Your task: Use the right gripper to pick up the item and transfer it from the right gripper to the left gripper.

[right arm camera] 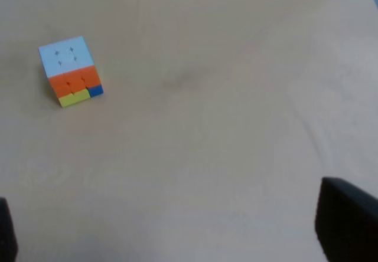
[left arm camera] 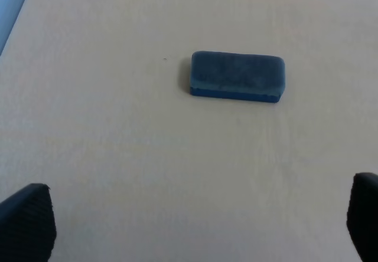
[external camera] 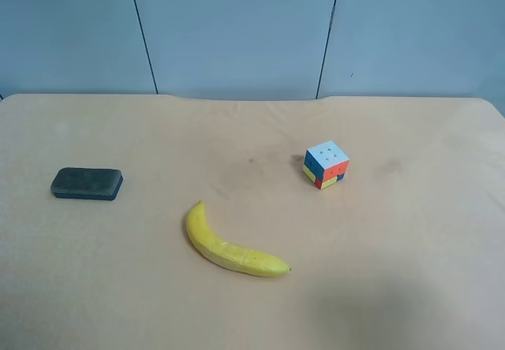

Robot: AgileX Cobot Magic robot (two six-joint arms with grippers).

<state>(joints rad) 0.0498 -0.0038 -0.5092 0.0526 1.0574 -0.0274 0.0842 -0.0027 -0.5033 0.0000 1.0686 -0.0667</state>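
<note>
The puzzle cube (external camera: 326, 165) sits on the tan table, white face up, right of the middle in the exterior high view. It also shows in the right wrist view (right arm camera: 69, 71), well away from the right gripper (right arm camera: 177, 238). That gripper is open and empty: only its two dark fingertips (right arm camera: 348, 226) show at the frame's corners. The left gripper (left arm camera: 195, 226) is open and empty too, with fingertips (left arm camera: 26, 220) wide apart. Neither arm shows in the exterior high view.
A yellow banana (external camera: 229, 247) lies at the front middle of the table. A dark flat rectangular block (external camera: 87, 183) lies at the left, and shows in the left wrist view (left arm camera: 237, 76). A grey-blue panel wall (external camera: 237, 27) stands behind the table.
</note>
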